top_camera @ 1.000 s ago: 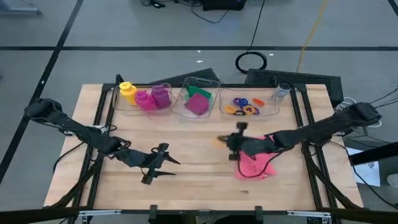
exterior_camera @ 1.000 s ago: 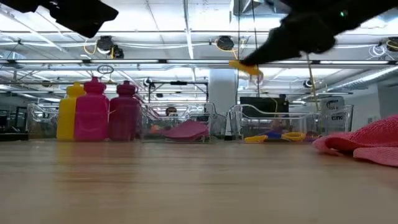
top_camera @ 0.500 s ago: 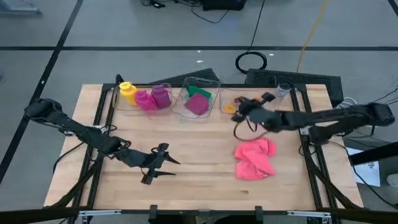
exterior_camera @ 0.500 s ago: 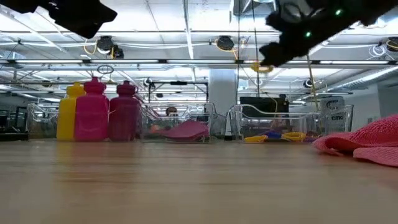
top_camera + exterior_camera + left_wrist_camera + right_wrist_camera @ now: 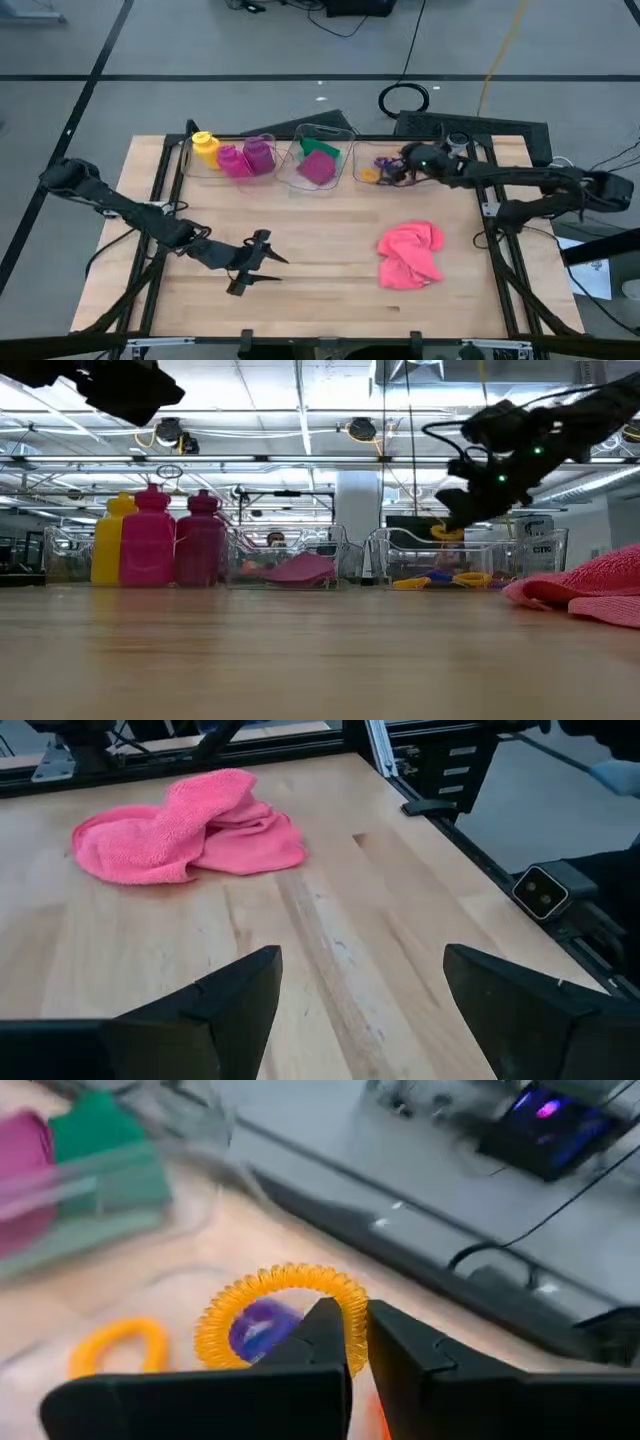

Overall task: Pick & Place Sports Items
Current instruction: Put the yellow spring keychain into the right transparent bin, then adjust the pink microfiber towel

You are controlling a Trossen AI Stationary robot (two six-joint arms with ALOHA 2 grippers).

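Pinched at its rim, yellow ring [image 5: 282,1312] looks coiled, springy.

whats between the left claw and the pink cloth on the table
Bare wood only: in the high view nothing lies between the left claw and the pink cloth.

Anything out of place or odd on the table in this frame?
Only the pink cloth: it lies crumpled on the bare table, while the bottles, the other cloths and the rings sit in the clear bins along the far edge.

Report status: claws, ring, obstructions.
Right claw shut on yellow ring, over ring bin. Left claw open, idle mid-table. Pink cloth still out. Nothing blocking.
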